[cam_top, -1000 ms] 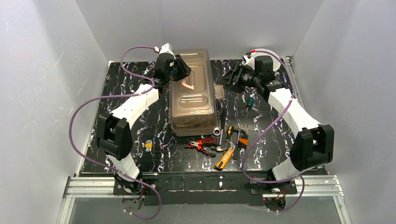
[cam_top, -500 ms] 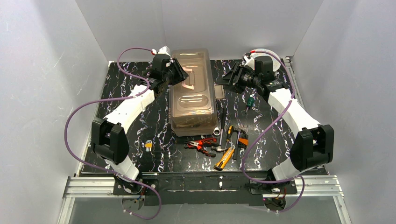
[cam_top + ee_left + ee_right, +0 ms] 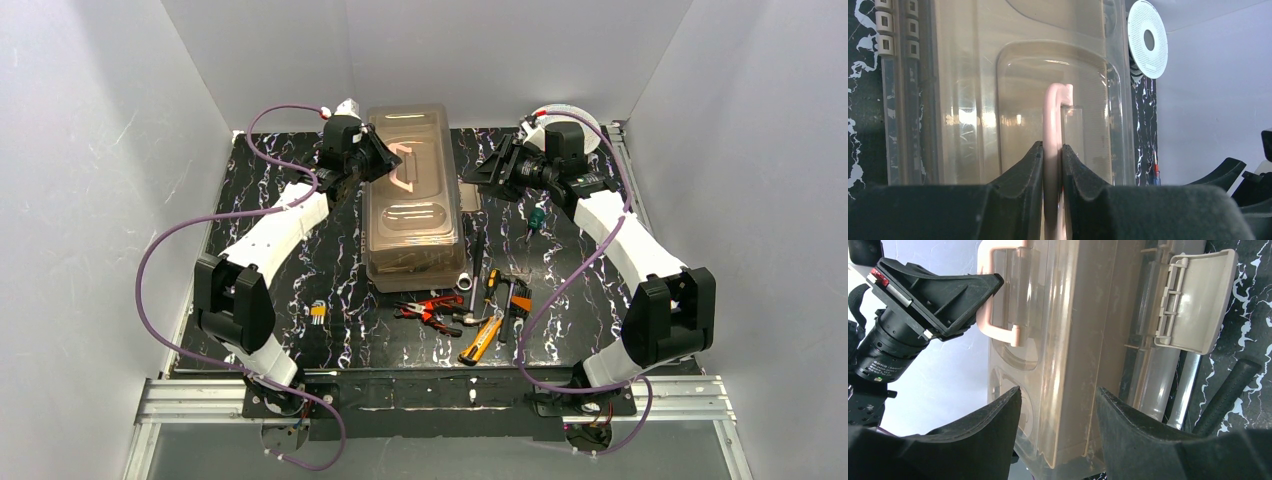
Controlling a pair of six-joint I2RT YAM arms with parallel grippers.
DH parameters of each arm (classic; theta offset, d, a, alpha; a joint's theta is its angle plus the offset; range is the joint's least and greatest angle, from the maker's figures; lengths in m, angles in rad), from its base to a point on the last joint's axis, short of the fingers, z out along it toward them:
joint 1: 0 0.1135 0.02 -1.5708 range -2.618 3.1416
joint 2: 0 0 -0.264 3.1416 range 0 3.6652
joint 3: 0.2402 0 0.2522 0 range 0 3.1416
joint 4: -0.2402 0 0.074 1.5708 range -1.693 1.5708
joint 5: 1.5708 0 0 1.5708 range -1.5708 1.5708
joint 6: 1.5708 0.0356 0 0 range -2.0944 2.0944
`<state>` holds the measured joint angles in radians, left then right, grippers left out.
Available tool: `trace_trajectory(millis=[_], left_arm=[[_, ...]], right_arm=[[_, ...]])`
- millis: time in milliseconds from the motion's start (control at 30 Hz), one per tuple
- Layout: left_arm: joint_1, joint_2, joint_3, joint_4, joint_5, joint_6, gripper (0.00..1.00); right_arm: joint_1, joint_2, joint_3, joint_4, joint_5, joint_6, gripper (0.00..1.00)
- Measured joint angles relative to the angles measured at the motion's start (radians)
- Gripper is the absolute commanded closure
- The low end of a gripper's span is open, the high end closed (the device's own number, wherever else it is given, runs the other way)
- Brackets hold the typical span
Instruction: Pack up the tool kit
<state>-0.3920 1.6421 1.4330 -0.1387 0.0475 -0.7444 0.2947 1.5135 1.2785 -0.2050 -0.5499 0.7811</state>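
The toolbox [image 3: 413,200] is lying lengthwise, near to far, on the bench [image 3: 340,270]. The left end effector [image 3: 1052,150] is clenching its handle [image 3: 1051,110], while the right end effector [image 3: 1058,397] is hanging released alongside.

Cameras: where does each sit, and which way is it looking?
Top: above and behind, looking down at the table, toolbox and loose tools; left arm and right arm show.
Left wrist: looks along the left pincer, shut on the toolbox's handle.
Right wrist: looks at the toolbox's side; the open right pincer shows.
Both wrist views share the handle.
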Motion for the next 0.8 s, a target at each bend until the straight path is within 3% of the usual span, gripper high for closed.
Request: trace_trajectory(millis=[800], left_arm=[[-0.009,-0.023,-0.122,0.189,-0.011,-0.127,1.00]], right_arm=[[0.000,0.000,0.000,0.000,0.000,0.000,0.37]])
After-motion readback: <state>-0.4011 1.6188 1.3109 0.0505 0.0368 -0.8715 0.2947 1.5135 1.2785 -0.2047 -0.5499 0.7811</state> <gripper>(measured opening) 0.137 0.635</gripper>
